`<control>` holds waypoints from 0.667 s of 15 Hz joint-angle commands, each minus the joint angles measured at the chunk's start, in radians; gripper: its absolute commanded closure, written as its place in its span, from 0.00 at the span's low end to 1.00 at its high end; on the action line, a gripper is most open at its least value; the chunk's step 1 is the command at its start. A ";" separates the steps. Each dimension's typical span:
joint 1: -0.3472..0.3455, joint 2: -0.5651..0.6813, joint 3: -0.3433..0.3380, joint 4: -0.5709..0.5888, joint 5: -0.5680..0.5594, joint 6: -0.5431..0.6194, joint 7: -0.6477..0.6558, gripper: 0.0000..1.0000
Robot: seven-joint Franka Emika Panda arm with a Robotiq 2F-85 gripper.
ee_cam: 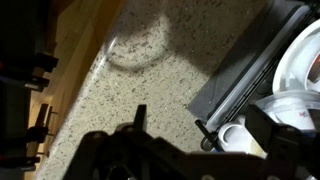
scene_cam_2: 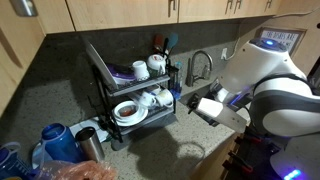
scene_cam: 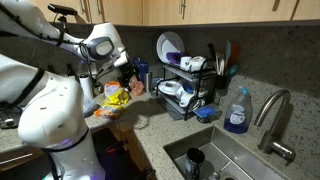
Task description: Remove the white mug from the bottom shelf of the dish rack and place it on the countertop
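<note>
The black wire dish rack (scene_cam: 203, 92) (scene_cam_2: 105, 85) stands on the light speckled countertop (ee_cam: 150, 70) (scene_cam_2: 170, 140). A small white mug (ee_cam: 238, 137) (scene_cam_2: 165, 97) sits on the bottom shelf (scene_cam_2: 145, 122) near its front edge, beside a large white plate (ee_cam: 300, 60) (scene_cam_2: 128, 111). In an exterior view the shelf's white dishes (scene_cam: 172, 91) blur together. My gripper (ee_cam: 205, 125) (scene_cam: 127, 62) (scene_cam_2: 198, 106) is open and empty. It hovers over the counter in front of the rack, a short way from the mug.
The upper tier holds another white mug (scene_cam_2: 157, 66) and an upright plate (scene_cam: 167, 46). A steel sink (scene_cam: 215, 160), a faucet (scene_cam: 275, 112) and a blue soap bottle (scene_cam: 237, 112) lie beside the rack. Snack bags (scene_cam: 115, 97), a blue jug (scene_cam_2: 55, 140) and a steel cup (scene_cam_2: 90, 145) crowd the counter.
</note>
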 commanded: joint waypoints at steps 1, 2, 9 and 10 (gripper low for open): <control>-0.110 -0.053 0.107 0.000 -0.023 -0.027 0.103 0.00; -0.138 -0.054 0.137 0.000 -0.022 -0.022 0.114 0.00; -0.185 -0.009 0.171 0.000 0.017 -0.004 0.042 0.00; -0.181 0.000 0.165 0.000 0.018 -0.003 0.037 0.00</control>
